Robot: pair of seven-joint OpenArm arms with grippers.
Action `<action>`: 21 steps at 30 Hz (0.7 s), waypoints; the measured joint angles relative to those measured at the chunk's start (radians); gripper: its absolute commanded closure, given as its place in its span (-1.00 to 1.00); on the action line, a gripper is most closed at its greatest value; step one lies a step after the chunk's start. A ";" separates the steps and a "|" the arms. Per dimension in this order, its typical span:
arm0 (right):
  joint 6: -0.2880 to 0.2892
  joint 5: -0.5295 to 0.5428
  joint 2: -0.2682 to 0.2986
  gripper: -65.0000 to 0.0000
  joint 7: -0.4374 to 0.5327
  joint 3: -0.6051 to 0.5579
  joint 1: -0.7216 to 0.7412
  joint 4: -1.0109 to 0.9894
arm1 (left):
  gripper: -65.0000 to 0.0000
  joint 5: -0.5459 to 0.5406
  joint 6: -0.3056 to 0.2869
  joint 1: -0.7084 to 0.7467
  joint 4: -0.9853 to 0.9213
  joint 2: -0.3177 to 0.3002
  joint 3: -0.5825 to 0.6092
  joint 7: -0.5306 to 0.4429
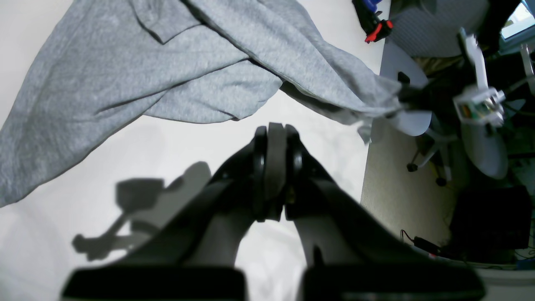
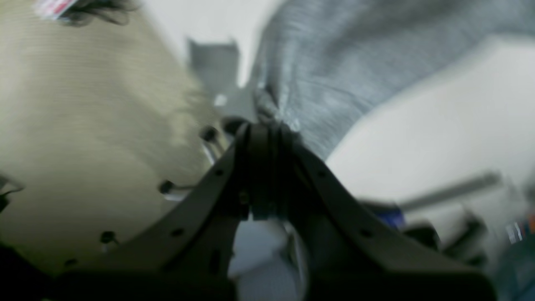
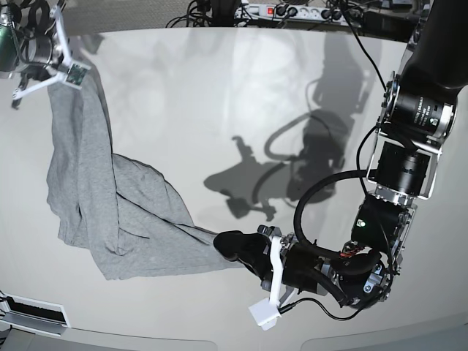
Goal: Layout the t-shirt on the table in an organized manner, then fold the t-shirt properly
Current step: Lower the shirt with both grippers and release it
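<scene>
The heather-grey t-shirt (image 3: 110, 197) lies crumpled on the left side of the off-white table (image 3: 219, 95), stretched from a raised corner at the far left to a point near the front middle. My right gripper (image 3: 82, 79) is shut on that raised end, and grey cloth bunches at its tips (image 2: 265, 125). In the left wrist view the t-shirt (image 1: 167, 71) runs to the right gripper (image 1: 403, 94) past the table edge. My left gripper (image 1: 275, 127) is shut with nothing in it. It hovers well above the table by the shirt's near corner (image 3: 223, 245).
A power strip (image 3: 292, 11) and cables lie behind the table's far edge. Beyond the table's side edge (image 1: 368, 167) are carpeted floor, an office chair base (image 1: 418, 121) and a red-and-black clamp (image 1: 376, 29). A white bracket (image 3: 33, 314) sits at the front left corner.
</scene>
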 measured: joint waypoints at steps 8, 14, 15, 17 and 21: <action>-0.251 -0.314 -0.006 1.00 0.013 0.000 -0.003 -0.063 | 1.00 0.025 0.000 0.000 0.000 0.000 0.000 0.000; -0.436 -0.471 -0.008 -0.20 0.015 0.000 0.003 -0.064 | 1.00 0.036 0.000 0.000 0.000 0.001 0.000 -0.001; -0.452 -0.476 -0.008 -0.25 0.029 0.000 0.000 -0.064 | 1.00 0.054 0.000 0.000 0.000 0.001 0.000 0.000; -0.499 -0.528 -0.008 -0.25 0.055 -0.001 -0.002 -0.064 | 0.94 0.071 0.000 0.000 0.000 0.001 0.000 0.000; -0.597 -0.640 -0.008 -0.07 0.060 0.000 0.024 -0.064 | 0.48 0.078 0.000 0.000 0.000 0.000 0.000 0.000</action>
